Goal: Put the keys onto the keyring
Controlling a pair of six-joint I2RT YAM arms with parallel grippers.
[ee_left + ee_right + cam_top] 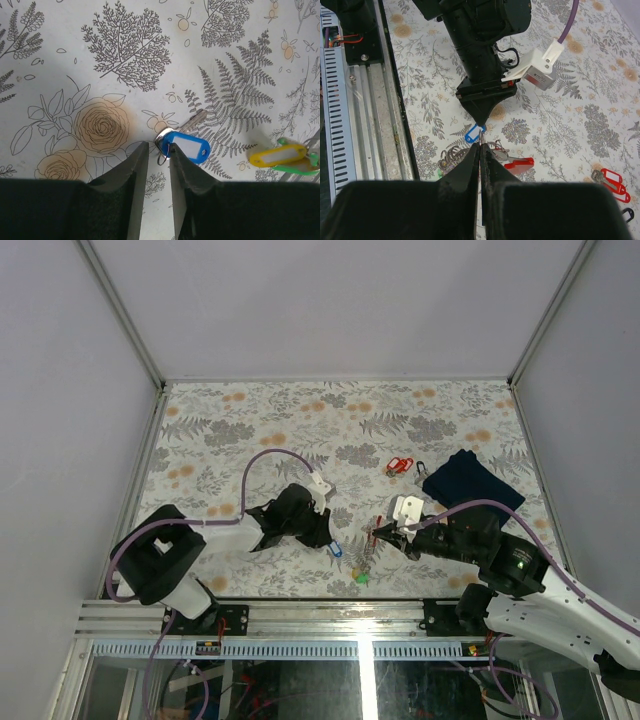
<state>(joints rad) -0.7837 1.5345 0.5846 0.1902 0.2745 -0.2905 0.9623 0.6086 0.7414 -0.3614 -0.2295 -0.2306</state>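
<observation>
Keys: blue-tagged key (335, 549) lies flat, lower centre of our overhead view; red-tagged keys (398, 465) wait upper right.
Right gripper (480, 146): closed tight on the keyring (451, 159), holding it up above the table.
Left gripper (158, 148): slightly parted, empty, straddling the blue key's loop (161, 142) to lift it.

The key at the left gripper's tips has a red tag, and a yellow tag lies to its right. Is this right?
No. In the left wrist view the tag of the key at the left gripper is blue, not red.
</observation>
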